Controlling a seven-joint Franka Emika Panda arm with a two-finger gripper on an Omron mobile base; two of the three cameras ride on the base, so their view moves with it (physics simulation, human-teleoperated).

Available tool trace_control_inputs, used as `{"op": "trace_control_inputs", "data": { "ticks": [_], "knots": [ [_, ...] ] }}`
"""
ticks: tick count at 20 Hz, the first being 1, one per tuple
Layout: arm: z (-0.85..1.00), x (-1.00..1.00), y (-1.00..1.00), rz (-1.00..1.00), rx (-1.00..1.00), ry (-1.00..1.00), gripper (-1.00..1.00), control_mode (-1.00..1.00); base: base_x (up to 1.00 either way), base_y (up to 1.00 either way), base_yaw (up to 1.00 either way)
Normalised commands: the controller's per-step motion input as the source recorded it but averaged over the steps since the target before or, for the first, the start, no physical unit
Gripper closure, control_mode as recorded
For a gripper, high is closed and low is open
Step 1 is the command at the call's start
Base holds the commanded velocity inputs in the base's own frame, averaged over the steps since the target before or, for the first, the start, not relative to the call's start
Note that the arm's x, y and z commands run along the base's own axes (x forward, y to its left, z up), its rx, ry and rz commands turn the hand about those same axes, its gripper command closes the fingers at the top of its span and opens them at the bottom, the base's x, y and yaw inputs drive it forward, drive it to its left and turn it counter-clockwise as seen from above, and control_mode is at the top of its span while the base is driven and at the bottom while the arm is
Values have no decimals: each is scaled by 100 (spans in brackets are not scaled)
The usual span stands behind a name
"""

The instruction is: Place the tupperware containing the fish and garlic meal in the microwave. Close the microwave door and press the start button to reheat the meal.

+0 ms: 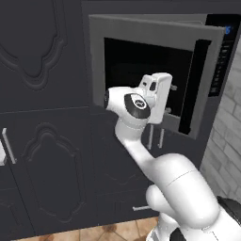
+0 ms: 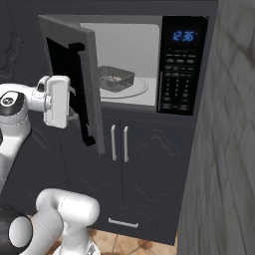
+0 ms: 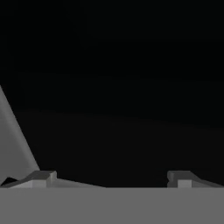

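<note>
Sitting place: I see the tupperware (image 2: 115, 78) on the white turntable (image 2: 134, 89) inside the microwave (image 2: 144, 64), beyond my hand and on the far side of the door from it.
Meal: pinkish bits of the fish and garlic meal (image 2: 115, 78) show inside the grey container; I cannot make out more than that.
Door: the microwave door (image 2: 74, 79) stands partly open, between my hand and the cavity; its black vertical handle (image 2: 82, 94) faces my hand.
Hand: my gripper (image 3: 111, 177) has its fingers spread wide with nothing between them. In the hand view the dark door window lies straight ahead of the fingertips (image 3: 41, 177), with a grey strip of the door frame off to the left.
Contact: in the base views the hand (image 1: 160, 94) is right up against the outer face of the door, beside the handle; I cannot tell whether the fingers touch it.
Writing: the blue display (image 2: 184, 36) on the black control panel (image 2: 182, 64), beyond the door from my hand, reads 12:36. The button labels are too small for me to read.
Surroundings: dark panelled cabinets (image 2: 144, 164) sit below my hand.
</note>
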Motion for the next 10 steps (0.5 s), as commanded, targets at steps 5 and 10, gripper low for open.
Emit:
{"op": "trace_control_inputs", "data": {
  "ticks": [5,10],
  "knots": [
    [0,75,-64,30,14,0,-100,-100,0,0,0],
    [0,61,-36,42,10,0,-100,-100,0,0,0]
  ]
}}
